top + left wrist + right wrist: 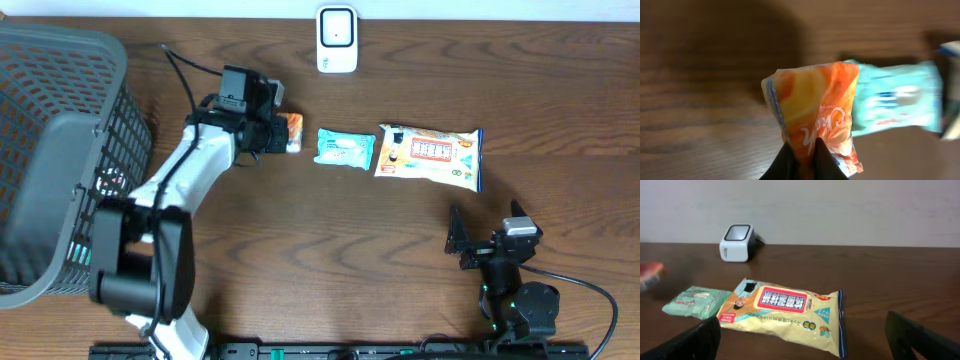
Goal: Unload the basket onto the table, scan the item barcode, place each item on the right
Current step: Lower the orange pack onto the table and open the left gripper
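Note:
My left gripper (pixel 283 133) is shut on an orange snack packet (pixel 292 131), held just above the table left of centre. In the left wrist view the dark fingertips (pixel 788 159) pinch the packet's (pixel 815 112) lower end, and the left gripper (pixel 804 146) has no gap. No barcode shows on the packet's visible face. The white scanner (pixel 337 40) stands at the table's far edge, to the right of and beyond the packet; it also shows in the right wrist view (pixel 736 242). My right gripper (pixel 487 228) rests near the front right, open and empty (pixel 802 320).
A teal packet (pixel 345 148) lies just right of the orange one. A larger yellow wipes pack (pixel 430 155) lies further right, in front of the right gripper (pixel 785 312). A grey mesh basket (pixel 100 120) fills the left edge.

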